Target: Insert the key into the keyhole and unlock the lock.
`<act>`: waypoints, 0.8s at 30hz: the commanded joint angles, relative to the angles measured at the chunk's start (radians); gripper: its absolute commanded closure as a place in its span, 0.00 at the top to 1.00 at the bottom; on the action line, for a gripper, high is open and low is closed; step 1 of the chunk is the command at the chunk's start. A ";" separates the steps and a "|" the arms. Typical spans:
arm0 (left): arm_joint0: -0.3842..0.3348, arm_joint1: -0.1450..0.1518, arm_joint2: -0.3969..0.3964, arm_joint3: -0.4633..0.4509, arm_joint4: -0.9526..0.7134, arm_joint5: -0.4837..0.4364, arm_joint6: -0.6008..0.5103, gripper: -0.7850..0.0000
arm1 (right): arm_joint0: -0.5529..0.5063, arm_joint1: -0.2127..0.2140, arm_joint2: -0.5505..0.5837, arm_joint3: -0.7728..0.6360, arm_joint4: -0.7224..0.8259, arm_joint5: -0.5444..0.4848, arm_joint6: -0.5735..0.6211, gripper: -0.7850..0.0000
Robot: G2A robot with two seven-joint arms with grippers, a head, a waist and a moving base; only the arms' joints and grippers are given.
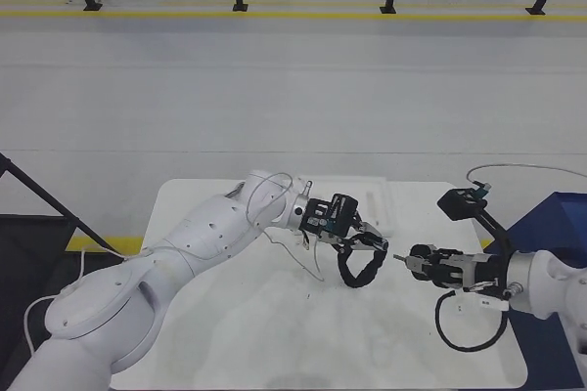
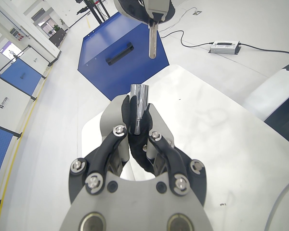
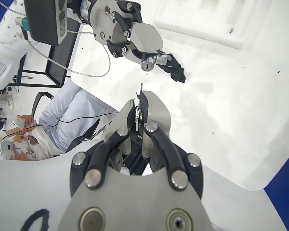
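A cable lock and its key are held in the air above a white surface (image 1: 323, 332), one in each gripper, facing each other. The left gripper (image 2: 137, 108) is closed narrowly around a shiny silver cylindrical lock (image 2: 139, 99), and the lock's black fabric-covered cable loop (image 3: 174, 69) hangs away from that gripper. The round keyhole (image 3: 147, 66) in the end face of the lock is turned outward, toward the right gripper (image 3: 139, 99). The right gripper is clamped on the dark head of a slim silver metal key (image 2: 152, 41), with what looks like a key ring (image 3: 137, 117) pinched between its fingers. The blade sticks out beyond the fingertips and points at the lock. The key tip is near the keyhole but apart from it, with a clear gap between. The step in hand appears to be lining up for insertion; the key is not yet in the lock. The next move would call for the blade to be brought onto the axis of the cylinder, turned to match the slot, then advanced straight in with the lock held steady. A white foam tray (image 3: 212, 8) with rectangular recesses lies on the surface beyond the left gripper.
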 commanded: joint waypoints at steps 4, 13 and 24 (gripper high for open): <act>0.001 -0.022 0.015 0.023 -0.007 0.018 0.018 0.00 | 0.006 0.005 -0.027 -0.005 -0.010 0.024 -0.024 0.00; -0.011 -0.038 0.042 0.044 -0.027 0.031 0.032 0.00 | 0.025 0.014 -0.083 0.002 -0.047 0.048 -0.048 0.00; -0.019 -0.039 0.076 0.062 -0.063 0.036 0.036 0.00 | 0.025 0.027 -0.093 0.002 -0.076 0.064 -0.064 0.00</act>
